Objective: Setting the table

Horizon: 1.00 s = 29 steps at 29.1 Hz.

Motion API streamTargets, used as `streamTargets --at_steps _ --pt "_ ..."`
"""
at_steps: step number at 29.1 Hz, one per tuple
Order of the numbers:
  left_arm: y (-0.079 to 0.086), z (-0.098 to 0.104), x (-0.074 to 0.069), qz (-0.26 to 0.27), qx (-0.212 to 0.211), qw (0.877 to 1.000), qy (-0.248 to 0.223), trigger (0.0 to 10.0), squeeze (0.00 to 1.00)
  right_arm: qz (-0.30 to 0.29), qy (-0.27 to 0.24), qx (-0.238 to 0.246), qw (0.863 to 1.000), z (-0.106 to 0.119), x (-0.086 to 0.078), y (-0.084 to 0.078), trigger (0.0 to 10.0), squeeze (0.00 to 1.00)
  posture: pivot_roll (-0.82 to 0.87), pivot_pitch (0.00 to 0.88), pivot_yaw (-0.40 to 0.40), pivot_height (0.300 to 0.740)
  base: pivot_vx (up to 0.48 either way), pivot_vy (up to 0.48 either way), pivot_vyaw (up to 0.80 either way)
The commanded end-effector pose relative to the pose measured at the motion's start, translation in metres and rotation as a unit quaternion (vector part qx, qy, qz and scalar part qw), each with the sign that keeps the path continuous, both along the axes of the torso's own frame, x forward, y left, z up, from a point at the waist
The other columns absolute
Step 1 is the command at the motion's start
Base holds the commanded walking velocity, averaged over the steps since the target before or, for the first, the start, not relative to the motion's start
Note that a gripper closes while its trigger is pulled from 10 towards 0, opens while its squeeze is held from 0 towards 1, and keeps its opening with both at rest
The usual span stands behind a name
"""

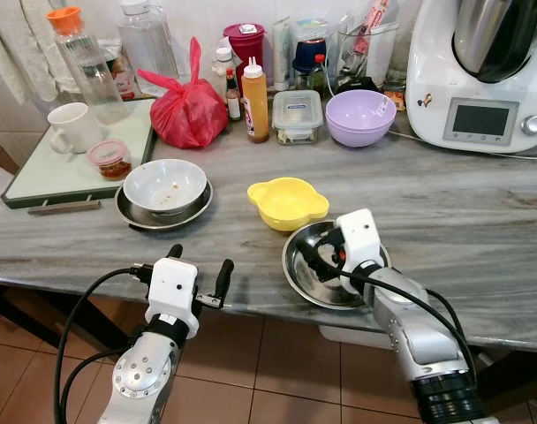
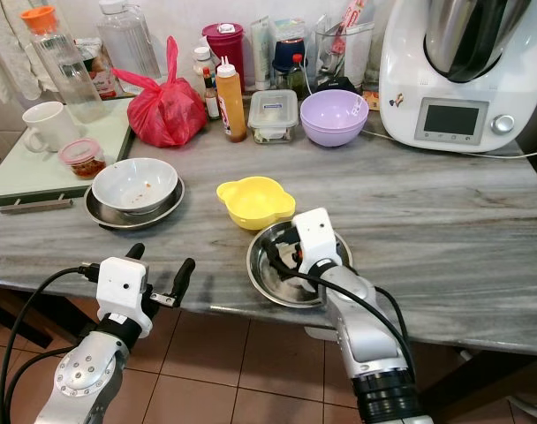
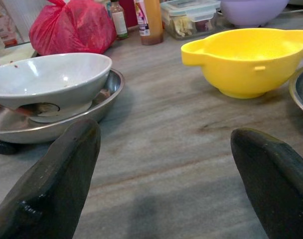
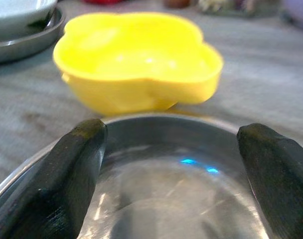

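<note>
A shiny steel bowl [image 1: 314, 276] sits near the table's front edge, just in front of a yellow bowl [image 1: 287, 201]. My right gripper [image 1: 325, 257] is open, its fingers [image 4: 67, 184] spread wide inside the steel bowl [image 4: 176, 144] and pointing toward the yellow bowl [image 4: 141, 64]. To the left, a used white bowl [image 1: 164, 184] rests on a steel plate [image 1: 130, 215]. My left gripper [image 1: 200, 263] is open and empty at the table's front edge, facing the white bowl [image 3: 47, 79] and the yellow bowl [image 3: 246, 59].
At the back of the grey marble table [image 1: 463, 212] stand a purple bowl [image 1: 359, 117], a red bag [image 1: 187, 110], sauce bottles [image 1: 255, 102], a lidded container [image 1: 297, 115] and a white kitchen machine [image 1: 480, 75]. A tray [image 1: 39, 172] at the left holds a mug [image 1: 70, 126].
</note>
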<state>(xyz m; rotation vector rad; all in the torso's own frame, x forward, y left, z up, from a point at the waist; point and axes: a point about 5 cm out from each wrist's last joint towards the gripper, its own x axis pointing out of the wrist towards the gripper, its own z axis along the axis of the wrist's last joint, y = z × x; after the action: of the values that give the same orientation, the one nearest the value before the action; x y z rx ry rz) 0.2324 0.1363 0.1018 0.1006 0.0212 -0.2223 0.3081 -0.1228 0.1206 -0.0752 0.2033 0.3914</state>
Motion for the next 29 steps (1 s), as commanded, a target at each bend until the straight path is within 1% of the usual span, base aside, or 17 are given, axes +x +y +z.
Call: streamTargets --at_steps 1,2,3,5,6,15,22,23,29 --pt "0.003 0.002 -0.001 -0.001 0.004 1.0 -0.003 10.0 0.0 -0.004 -0.012 0.006 1.0 0.004 -0.002 -0.002 10.0 0.97 -0.07 0.058 0.072 0.74 0.0 0.0 0.0" --pt "0.003 0.003 -0.001 -0.002 0.004 1.0 -0.004 10.0 0.0 -0.007 -0.015 0.008 1.0 0.004 -0.002 -0.003 10.0 0.97 -0.07 0.058 0.072 0.74 0.0 0.0 0.0" --pt "0.003 0.003 0.0 -0.003 0.004 1.0 -0.004 10.0 0.0 -0.009 -0.017 0.014 1.0 0.005 -0.003 -0.004 10.0 1.0 -0.08 0.057 0.075 0.74 0.0 0.0 0.0" --pt "0.003 0.003 0.001 -0.006 0.004 1.0 -0.005 10.0 0.0 -0.012 -0.028 0.023 0.999 0.009 -0.005 -0.005 10.0 1.0 -0.08 0.054 0.078 0.74 0.0 0.0 0.0" --pt "0.003 0.003 0.001 -0.006 0.004 1.0 -0.005 10.0 0.0 -0.012 -0.028 0.023 0.999 0.009 -0.005 -0.005 10.0 1.0 -0.08 0.054 0.078 0.74 0.0 0.0 0.0" --pt "0.004 0.006 0.005 -0.007 0.003 1.0 -0.014 10.0 0.0 -0.034 -0.08 0.033 0.996 0.027 -0.004 -0.009 10.0 1.0 -0.08 0.049 0.083 0.74 0.0 0.0 0.0" --pt "0.007 0.01 0.007 0.004 0.003 1.0 -0.024 10.0 0.0 -0.052 -0.116 0.027 0.992 0.036 -0.006 -0.016 10.0 1.0 -0.08 0.048 0.086 0.74 0.0 0.0 0.0" --pt "0.007 0.01 0.007 0.006 0.003 1.0 -0.025 10.0 0.0 -0.052 -0.122 0.019 0.991 0.036 -0.008 -0.017 10.0 1.0 -0.08 0.049 0.087 0.74 0.0 0.0 0.0" --pt "0.007 0.011 0.01 0.017 0.001 0.999 -0.029 10.0 0.0 -0.059 -0.132 0.013 0.989 0.037 -0.011 -0.019 10.0 1.0 -0.09 0.047 0.09 0.74 0.0 0.0 0.0"
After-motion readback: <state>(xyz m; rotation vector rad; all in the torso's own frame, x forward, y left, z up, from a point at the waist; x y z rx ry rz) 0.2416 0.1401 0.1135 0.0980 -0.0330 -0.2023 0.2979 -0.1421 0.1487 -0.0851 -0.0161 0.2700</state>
